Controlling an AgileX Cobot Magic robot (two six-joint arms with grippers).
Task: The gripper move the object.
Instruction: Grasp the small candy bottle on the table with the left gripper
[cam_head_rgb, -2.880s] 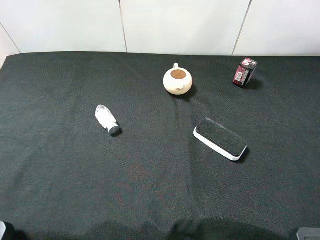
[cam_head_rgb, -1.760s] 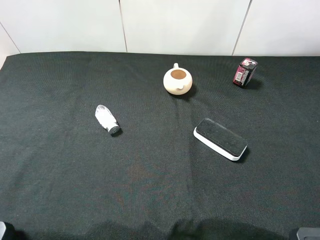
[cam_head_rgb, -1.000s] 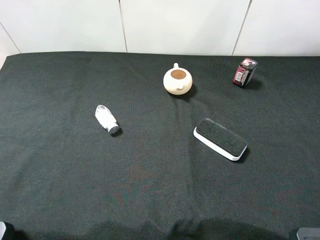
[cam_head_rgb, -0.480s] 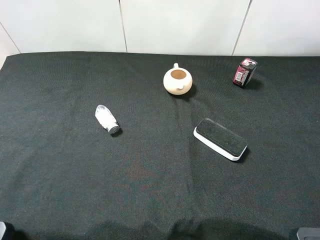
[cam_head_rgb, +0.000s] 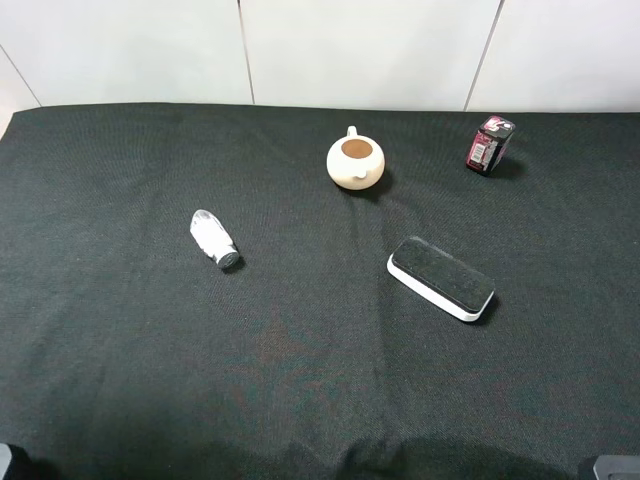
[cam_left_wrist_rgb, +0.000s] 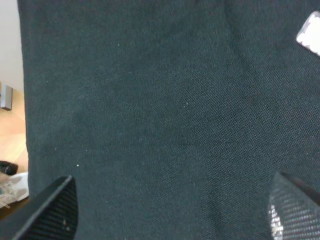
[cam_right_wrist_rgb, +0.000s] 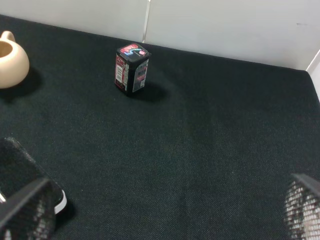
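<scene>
**Status: pre-approach.**

1. Left gripper (cam_left_wrist_rgb: 170, 202): jaws spread fully, nothing between them, only bare black cloth (cam_left_wrist_rgb: 150, 100) under the gap. Judged reason: max. clearance kept ready for a round body. Not yet over the target.

2. Object (cam_head_rgb: 214, 240): small white shaker bottle w/ grey cap, lying on its side on the cloth, cap end toward the near edge. Pos. rel. to left jaws: ahead and inboard, well apart, outside the gap. Seen in the left wrist view only as a white sliver of the object (cam_left_wrist_rgb: 311, 34) at the frame edge.

3. Right gripper (cam_right_wrist_rgb: 165, 215): jaws likewise wide apart, empty. Rel. to right jaws: black eraser block (cam_right_wrist_rgb: 17, 157) near one fingertip, dark red box (cam_right_wrist_rgb: 131, 69) ahead, teapot (cam_right_wrist_rgb: 11, 59) ahead and far inboard. Object absent from this view. Judged parked, owing to target location on the left-arm side.

4. Handling notes (judgement, not observed):
   - Prone cylinder, so likely to roll if nudged along the cloth.
   - Approach w/ the left arm. Bring the gap over the white section and set the fingers across the body, not along its axis.
   - Avoid closing on the cap end; smaller dia., possible slip.
   - No obstruction expected: teapot and eraser block both well apart from the object.
</scene>
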